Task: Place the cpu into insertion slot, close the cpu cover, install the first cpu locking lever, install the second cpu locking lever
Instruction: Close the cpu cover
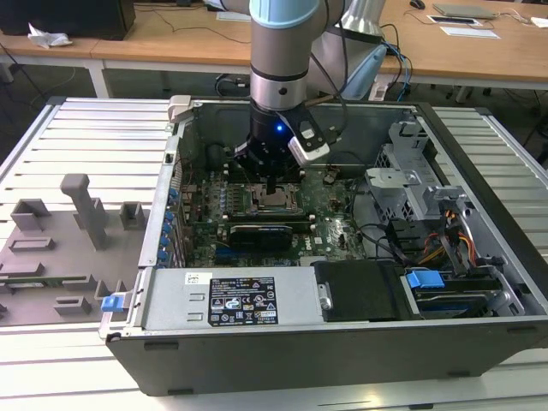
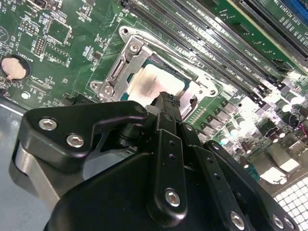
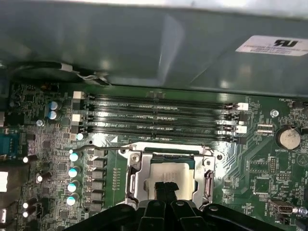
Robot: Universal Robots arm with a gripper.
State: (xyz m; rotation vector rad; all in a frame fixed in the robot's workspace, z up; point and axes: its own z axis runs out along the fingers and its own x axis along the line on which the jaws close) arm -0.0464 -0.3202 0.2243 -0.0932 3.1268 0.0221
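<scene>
The cpu (image 2: 156,79) (image 3: 168,168) lies in the insertion slot (image 1: 272,204) on the green motherboard (image 1: 334,227), its pale metal face showing. The silvery cpu cover (image 2: 120,65) (image 3: 132,175) lies flat around it, framing the chip through its window. My gripper (image 1: 271,190) (image 2: 167,98) (image 3: 166,185) hangs straight over the socket, its two black fingers pressed together with nothing between them. The tips are at the cpu's edge, just above or touching the socket. A thin metal lever rod (image 3: 103,147) runs along the socket's side nearest the memory slots.
Several long black memory slots (image 3: 159,118) run beside the socket. A coin battery (image 3: 287,138) sits on the board. The open case holds a power supply (image 1: 231,300), a drive cage (image 1: 411,184) and cable bundles (image 1: 445,235). Grey fixtures (image 1: 81,210) stand outside on the exterior view's left.
</scene>
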